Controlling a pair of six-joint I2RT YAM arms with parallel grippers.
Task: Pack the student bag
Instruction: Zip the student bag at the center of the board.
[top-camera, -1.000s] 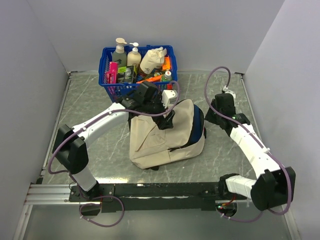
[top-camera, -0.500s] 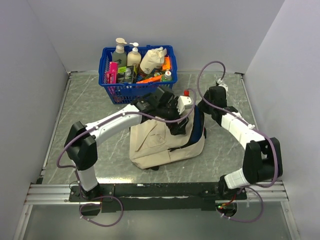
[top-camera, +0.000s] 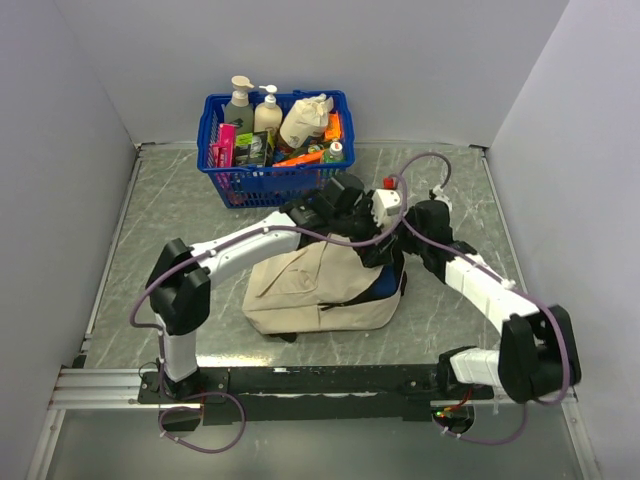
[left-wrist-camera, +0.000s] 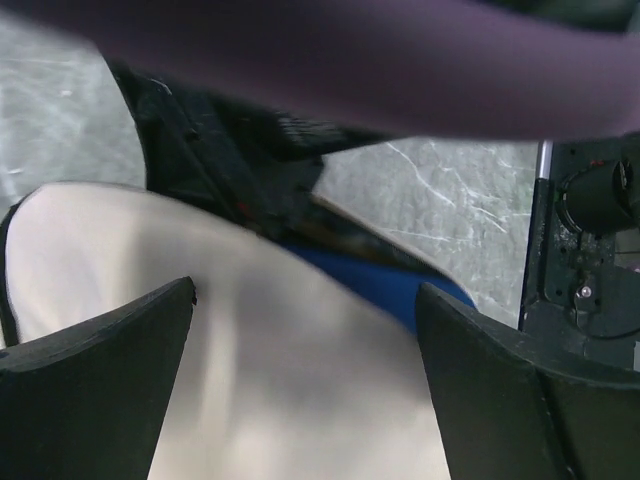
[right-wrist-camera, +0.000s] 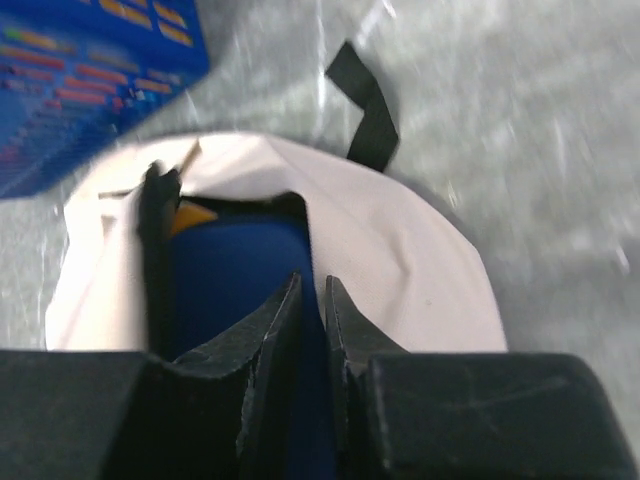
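The beige student bag (top-camera: 310, 290) lies on its side mid-table, its opening toward the right. In the right wrist view the opening shows something blue (right-wrist-camera: 230, 270) inside the dark-lined bag (right-wrist-camera: 400, 240). My right gripper (right-wrist-camera: 311, 287) has its jaws almost together on the rim of that opening, one finger inside and one on the beige fabric. My left gripper (left-wrist-camera: 305, 290) hangs wide open just above the beige fabric (left-wrist-camera: 260, 390), holding nothing. From above, both grippers meet at the bag's upper right end, the left (top-camera: 378, 245) next to the right (top-camera: 408, 248).
A blue plastic basket (top-camera: 222, 180) full of bottles and packets stands at the back, just behind the left arm; its wall also shows in the right wrist view (right-wrist-camera: 90, 70). A black strap end (right-wrist-camera: 365, 110) lies on the marbled table (top-camera: 160, 220) beyond the bag.
The left arm has swung right across the bag to its opening end. The right gripper has come in to the rim and narrowed its jaws. The bag has flattened and shifted left.
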